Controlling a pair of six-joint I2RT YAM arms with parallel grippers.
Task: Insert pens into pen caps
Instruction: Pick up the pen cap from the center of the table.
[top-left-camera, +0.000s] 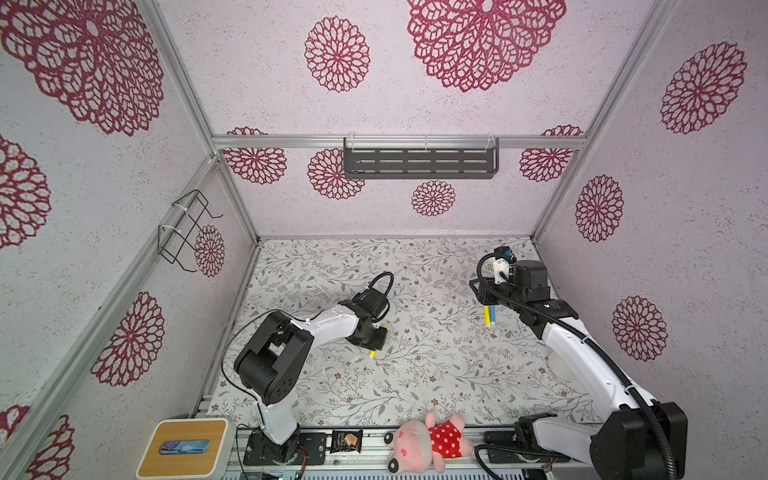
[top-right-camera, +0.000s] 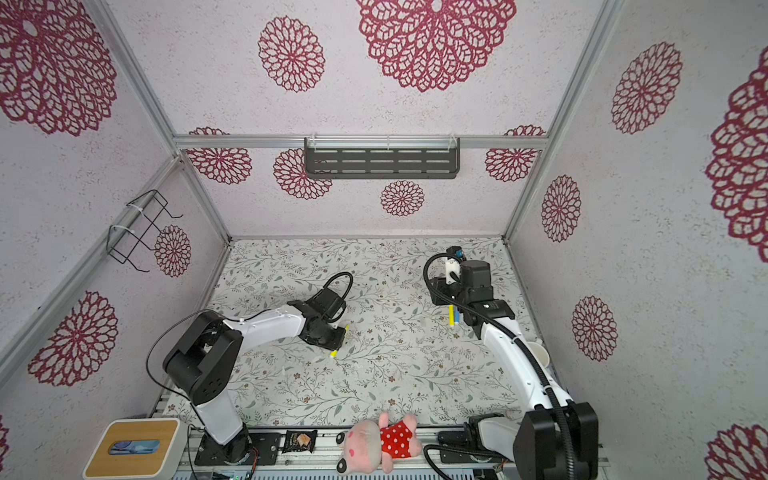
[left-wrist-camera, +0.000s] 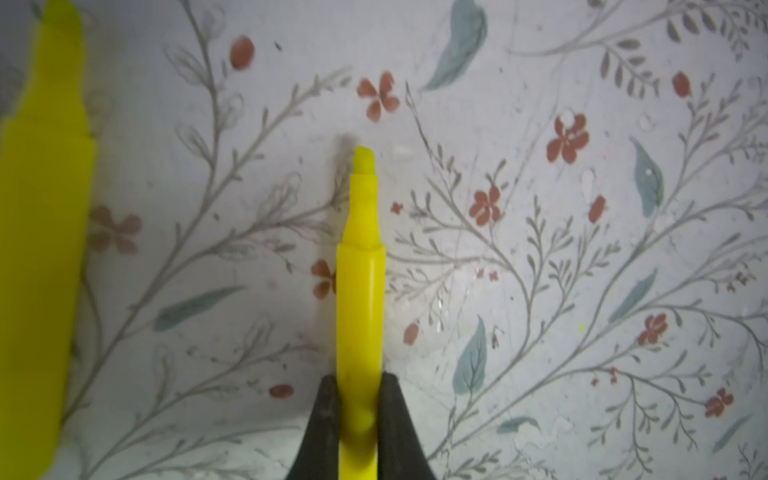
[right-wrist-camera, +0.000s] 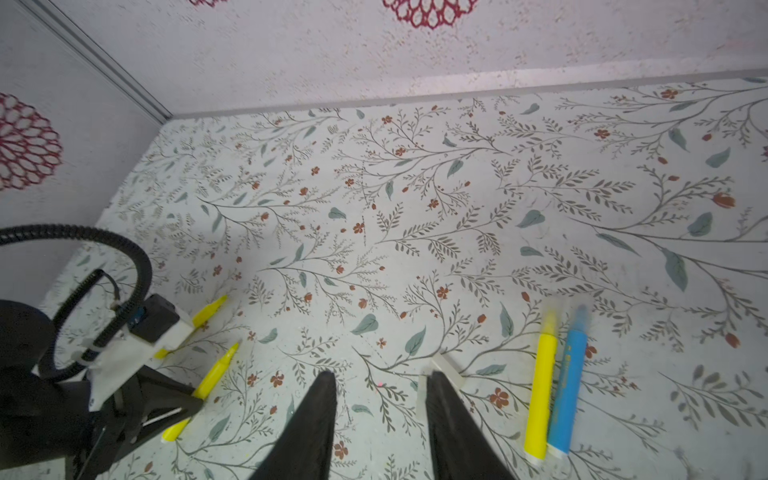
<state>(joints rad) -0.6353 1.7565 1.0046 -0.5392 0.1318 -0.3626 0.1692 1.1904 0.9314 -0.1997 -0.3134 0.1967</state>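
pale floral-printed table cover (right-wrist-camera: 415, 208) under everything. left gripper (left-wrist-camera: 359, 376): pinches a bright yellow slim plastic pen (left-wrist-camera: 360, 291) between black fingers pressed against its barrel, tapered tip reaching well past the fingertips. off to one side of those fingers, apart from them, a second yellow pen (left-wrist-camera: 41, 249), blurred. right gripper (right-wrist-camera: 380, 374): black fingers spread, gripping nothing. outside one finger, a third yellow pen (right-wrist-camera: 540, 390) and a blue plastic pen (right-wrist-camera: 567, 386), touching side by side. right at that fingertip, a small whitish translucent plastic cap (right-wrist-camera: 446, 368); contact impossible to tell.
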